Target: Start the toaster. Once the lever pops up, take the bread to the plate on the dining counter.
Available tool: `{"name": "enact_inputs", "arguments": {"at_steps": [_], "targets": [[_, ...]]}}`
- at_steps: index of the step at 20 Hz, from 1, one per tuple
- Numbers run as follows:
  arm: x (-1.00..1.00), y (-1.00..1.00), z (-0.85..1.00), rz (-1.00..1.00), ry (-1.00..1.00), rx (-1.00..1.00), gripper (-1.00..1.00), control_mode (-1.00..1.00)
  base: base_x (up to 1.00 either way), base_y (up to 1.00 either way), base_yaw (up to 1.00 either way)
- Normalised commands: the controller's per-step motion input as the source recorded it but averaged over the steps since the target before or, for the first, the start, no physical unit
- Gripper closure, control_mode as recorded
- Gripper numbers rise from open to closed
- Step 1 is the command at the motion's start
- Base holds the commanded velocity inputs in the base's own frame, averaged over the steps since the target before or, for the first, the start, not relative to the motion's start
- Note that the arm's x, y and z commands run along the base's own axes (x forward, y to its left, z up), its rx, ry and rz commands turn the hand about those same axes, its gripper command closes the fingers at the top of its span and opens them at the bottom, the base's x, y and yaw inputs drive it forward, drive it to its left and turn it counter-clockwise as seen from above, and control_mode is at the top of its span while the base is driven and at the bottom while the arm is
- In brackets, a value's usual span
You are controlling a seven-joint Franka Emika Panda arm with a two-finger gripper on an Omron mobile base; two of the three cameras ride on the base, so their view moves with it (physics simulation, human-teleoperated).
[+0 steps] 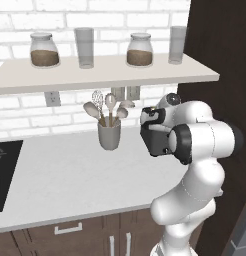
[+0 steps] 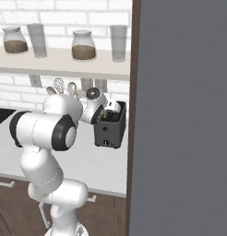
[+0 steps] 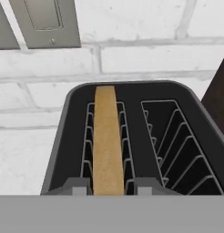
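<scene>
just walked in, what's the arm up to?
The arm has its end effector right over the black toaster on the worktop by the brick wall. In the hand view its fingertips straddle the top edge of the bread, which stands in one slot; the other slot is empty. It looks like it is going for the slice, with no firm grip visible yet. A utensil cup stands nearby.

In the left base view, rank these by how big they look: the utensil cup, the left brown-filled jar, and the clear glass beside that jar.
1. Utensil cup, with its utensils.
2. and 3. Left jar and clear glass: too alike to rank; the glass is taller, the jar wider. They sit farther back on the shelf.
</scene>
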Motion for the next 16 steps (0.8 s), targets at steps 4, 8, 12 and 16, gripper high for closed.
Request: {"name": "enact_inputs", "arguments": {"at_steps": [4, 8, 12, 16], "targets": [[0.00, 0.00, 0.00, 0.00, 0.00, 0.00, 1.00, -1.00, 0.00, 0.00, 0.00], [0.00, 0.00, 0.00, 0.00, 0.01, 0.00, 1.00, -1.00, 0.00, 0.00, 0.00], [-0.14, 0.00, 0.12, 0.00, -0.08, 0.00, 1.00, -1.00, 0.00, 0.00, 0.00], [-0.11, 0.00, 0.35, 0.00, -0.10, 0.00, 1.00, -1.00, 0.00, 0.00, 0.00]]}}
